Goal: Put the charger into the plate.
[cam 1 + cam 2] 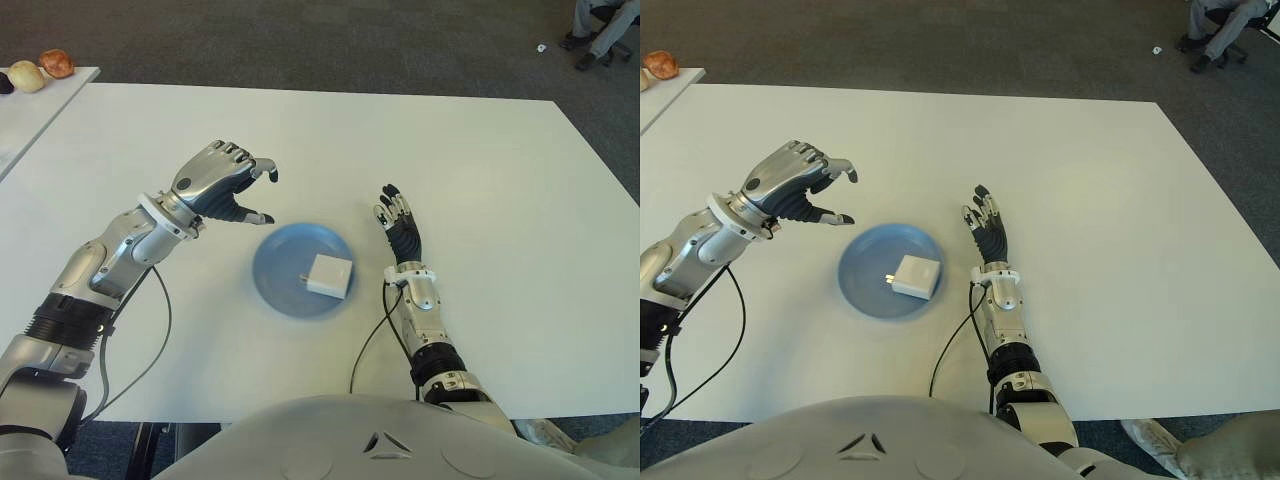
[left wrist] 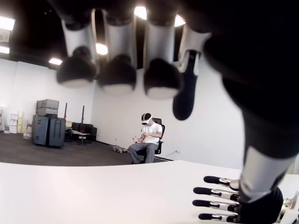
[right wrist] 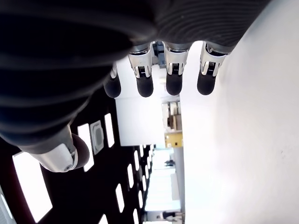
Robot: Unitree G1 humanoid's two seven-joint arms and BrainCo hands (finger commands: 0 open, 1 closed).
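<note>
The white charger (image 1: pixel 330 276) lies in the blue plate (image 1: pixel 275 270) on my white counter (image 1: pixel 480 170). My left robot hand (image 1: pixel 222 182) hovers beside it, loosely curled, empty; my right robot hand (image 1: pixel 400 228) is raised, fingers extended. Grey carpet (image 1: pixel 300 40) surrounds us.

A white table (image 1: pixel 480 160) carries a blue plate (image 1: pixel 275 270).

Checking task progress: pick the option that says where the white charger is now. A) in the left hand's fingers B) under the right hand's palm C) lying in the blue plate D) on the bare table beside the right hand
C: the white charger lies inside the blue plate, while the left hand and right hand both hold nothing.
</note>
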